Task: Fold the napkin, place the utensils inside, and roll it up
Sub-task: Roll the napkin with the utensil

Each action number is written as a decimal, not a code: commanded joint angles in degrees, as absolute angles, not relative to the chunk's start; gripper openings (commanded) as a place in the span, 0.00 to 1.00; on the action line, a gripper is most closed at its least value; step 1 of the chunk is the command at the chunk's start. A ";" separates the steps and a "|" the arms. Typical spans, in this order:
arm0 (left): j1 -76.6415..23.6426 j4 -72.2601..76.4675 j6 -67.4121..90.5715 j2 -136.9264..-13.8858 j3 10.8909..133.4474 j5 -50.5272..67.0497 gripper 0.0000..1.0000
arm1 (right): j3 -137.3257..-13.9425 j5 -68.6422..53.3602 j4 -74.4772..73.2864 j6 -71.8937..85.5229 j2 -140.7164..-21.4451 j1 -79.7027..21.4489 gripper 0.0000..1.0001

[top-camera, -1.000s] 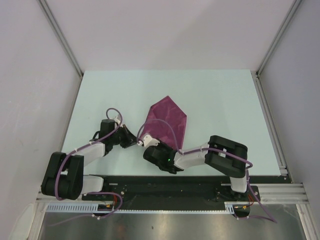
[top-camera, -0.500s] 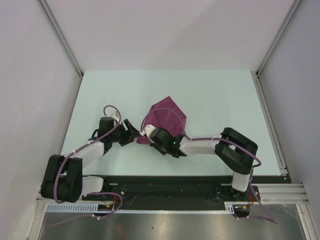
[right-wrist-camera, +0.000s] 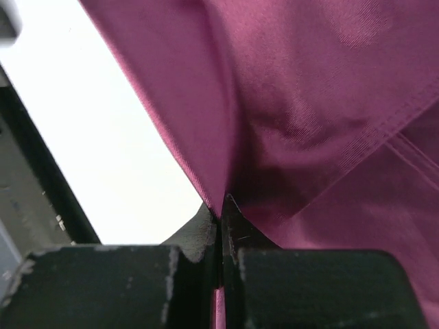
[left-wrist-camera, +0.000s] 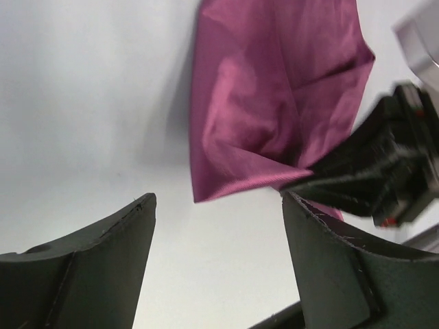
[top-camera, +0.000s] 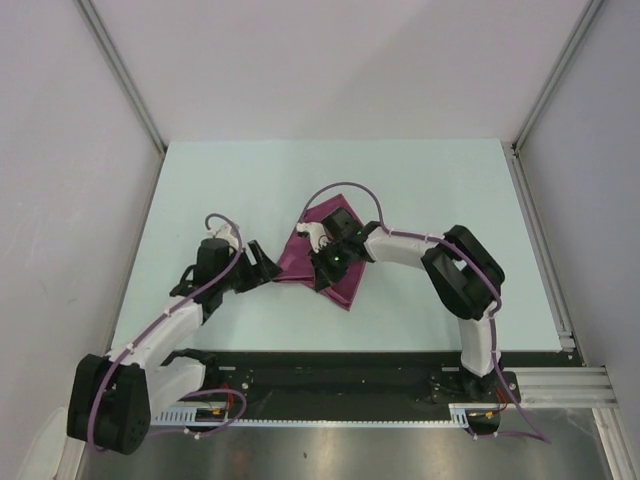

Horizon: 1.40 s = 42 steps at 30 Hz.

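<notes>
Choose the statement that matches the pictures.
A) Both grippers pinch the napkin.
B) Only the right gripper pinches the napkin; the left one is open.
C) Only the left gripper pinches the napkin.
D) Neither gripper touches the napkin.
B: the right wrist view shows the right gripper shut on a fold of the napkin, while the left gripper is open and grips nothing.

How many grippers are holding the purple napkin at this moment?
1. The right gripper, over the middle of the table, is shut on a fold of the napkin. The left gripper is open beside the napkin's left corner and grips nothing. Neither is hidden.
</notes>
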<state>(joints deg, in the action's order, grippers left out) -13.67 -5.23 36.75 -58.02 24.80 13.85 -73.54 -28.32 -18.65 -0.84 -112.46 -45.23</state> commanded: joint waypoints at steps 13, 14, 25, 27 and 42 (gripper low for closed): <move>-23.38 1.74 37.61 -66.34 22.68 25.67 0.82 | -79.98 -43.51 -25.75 1.05 -122.43 -41.13 0.00; -23.47 3.24 38.23 -67.14 22.07 25.58 0.82 | -79.89 -43.59 -25.66 1.14 -122.52 -41.05 0.00; -23.47 22.84 42.27 -75.84 23.47 24.08 0.83 | -79.72 -43.77 -25.40 1.32 -123.22 -41.04 0.00; -23.38 24.78 42.63 -77.86 23.99 23.73 0.83 | -79.54 -43.77 -25.22 1.49 -123.31 -40.96 0.00; -20.57 33.83 45.87 -81.29 23.38 25.05 0.82 | -79.10 -44.21 -24.70 2.02 -123.40 -40.69 0.00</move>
